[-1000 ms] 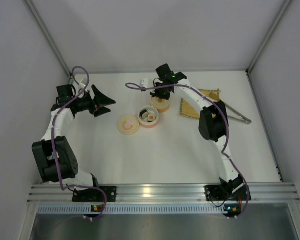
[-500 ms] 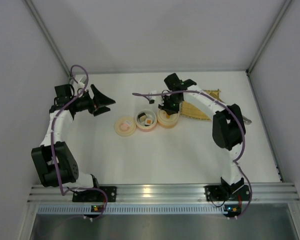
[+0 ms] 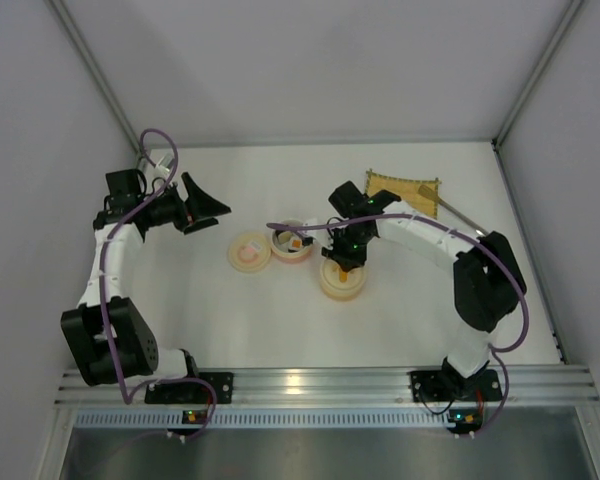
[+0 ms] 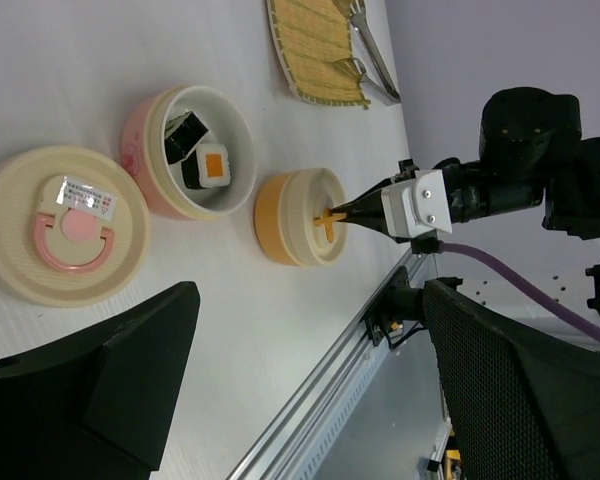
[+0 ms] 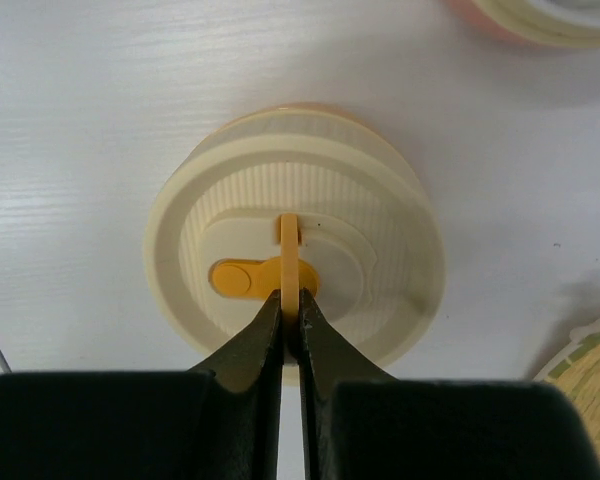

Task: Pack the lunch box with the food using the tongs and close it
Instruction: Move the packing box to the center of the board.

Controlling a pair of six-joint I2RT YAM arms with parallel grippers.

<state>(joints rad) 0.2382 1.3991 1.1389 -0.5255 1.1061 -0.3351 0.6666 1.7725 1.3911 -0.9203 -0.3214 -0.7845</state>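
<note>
Right gripper (image 5: 290, 302) pinches lid handle (image 5: 289, 240) | pink bowl (image 4: 138, 150) holds sushi rolls (image 4: 212, 165)

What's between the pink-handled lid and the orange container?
The open pink bowl, sushi inside, sits between them; the left wrist view shows it best.

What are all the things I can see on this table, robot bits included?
pink tub: one, pink outside, cream inside, open, mid-table
sushi rolls: two showing, black-wrapped, one with an orange centre, inside the pink tub
loose lid: one, cream with a pink ring handle, flat beside the pink tub on its left
orange tub: one, orange with a cream lid on, nearer the arm bases, right of the pink tub
bamboo mat: one, tan, far right
tongs: one, silver-grey, across the mat's right edge
left fingers: two, black, spread open, empty
right fingers: two, black, pinched shut on the orange tub's upright lid tab
</note>
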